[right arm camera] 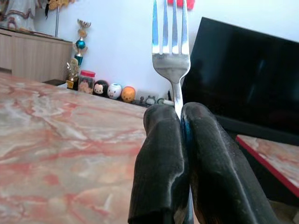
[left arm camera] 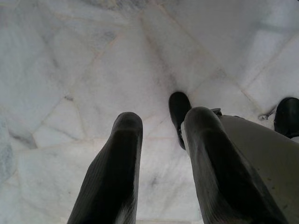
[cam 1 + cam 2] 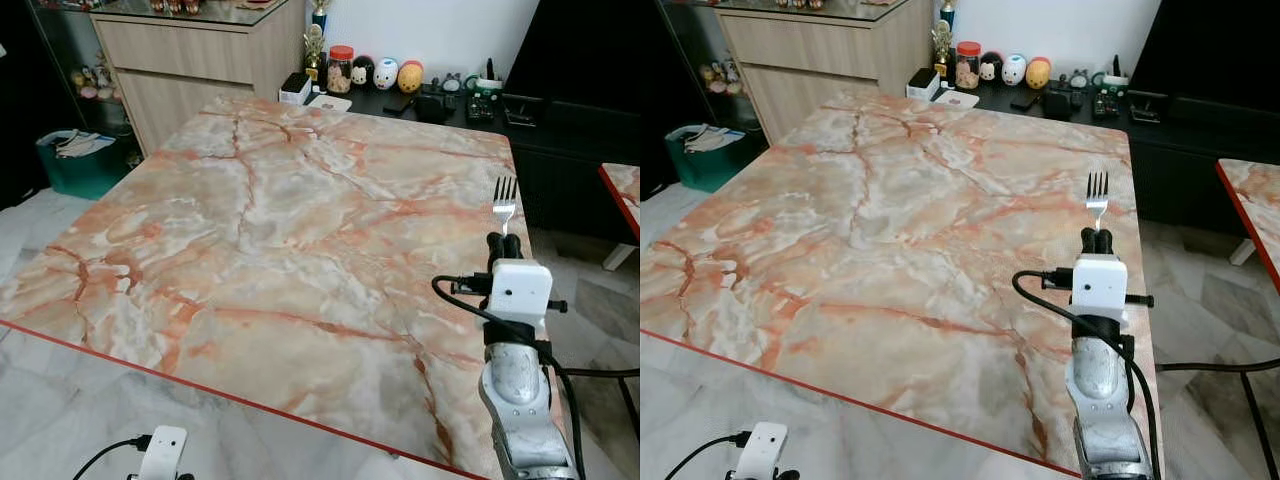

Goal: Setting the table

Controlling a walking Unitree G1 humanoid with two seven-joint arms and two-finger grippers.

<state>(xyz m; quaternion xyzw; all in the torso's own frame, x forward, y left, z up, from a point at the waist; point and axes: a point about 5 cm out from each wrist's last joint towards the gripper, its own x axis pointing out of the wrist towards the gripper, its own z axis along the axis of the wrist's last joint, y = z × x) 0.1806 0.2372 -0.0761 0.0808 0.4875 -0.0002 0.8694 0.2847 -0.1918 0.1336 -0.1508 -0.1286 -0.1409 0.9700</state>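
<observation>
The right gripper is clenched on a fork, tines up, over the marble table at 3 o'clock. Step in hand: placing cutlery. Next move likely calls for lowering the fork flat, then releasing.

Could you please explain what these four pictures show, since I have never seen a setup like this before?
This is a humanoid robot with two arms, each ending in two black fingers. The two wide pictures come from its head camera, looking down at a marble table. The other two come from cameras on its wrists. The right gripper is shut on a fork, tines up, above the table's right side. The left gripper hangs low over the tiled floor, fingers apart, holding nothing. Jars and figurines sit on a dark unit behind the table.
</observation>
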